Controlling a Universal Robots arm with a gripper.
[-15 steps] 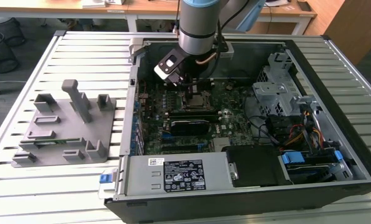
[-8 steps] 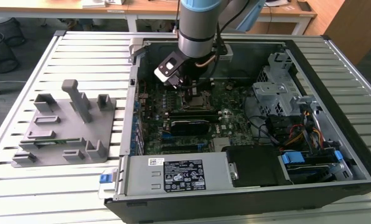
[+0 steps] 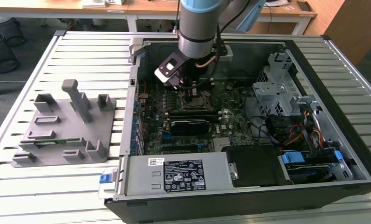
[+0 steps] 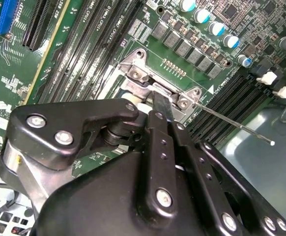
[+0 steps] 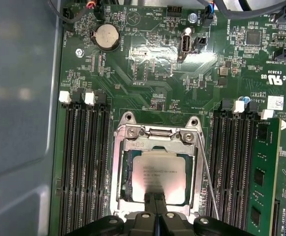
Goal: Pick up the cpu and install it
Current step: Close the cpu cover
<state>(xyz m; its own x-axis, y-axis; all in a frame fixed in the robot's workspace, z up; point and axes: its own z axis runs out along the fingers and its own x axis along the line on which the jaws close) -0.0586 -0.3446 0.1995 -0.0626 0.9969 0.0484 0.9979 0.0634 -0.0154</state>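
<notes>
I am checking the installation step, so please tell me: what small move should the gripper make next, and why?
Probably a short, straight lift. In the first wrist view the cpu already lies flat and square inside the socket frame, and the gripper sits directly over its near edge. The fingers are not holding it.

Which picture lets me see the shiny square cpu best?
The first wrist view: the cpu faces the camera, its silver top lying inside the socket frame, with the tool at its near edge. In the second wrist view the tool's body covers it. In the exterior view that spot is small and dim.
</notes>
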